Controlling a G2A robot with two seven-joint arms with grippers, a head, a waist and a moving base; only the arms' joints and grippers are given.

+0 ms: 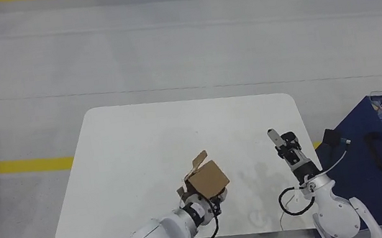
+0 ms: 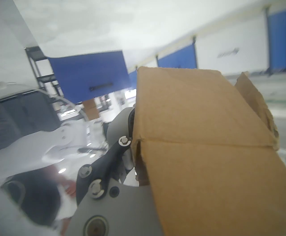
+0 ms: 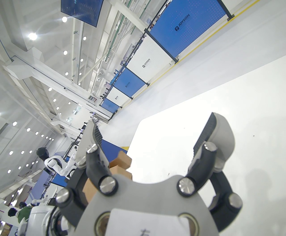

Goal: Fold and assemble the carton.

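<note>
Top view: carton (image 1: pixel 208 179) held in left tool (image 1: pixel 207 199).

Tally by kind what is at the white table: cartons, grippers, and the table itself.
carton: 1
grippers: 2 (left gripper, right gripper)
white table: 1
Total: 4

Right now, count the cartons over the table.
1: the carton, gripped by the left gripper above the table's near edge, one flap raised. None seems hidden.
</note>
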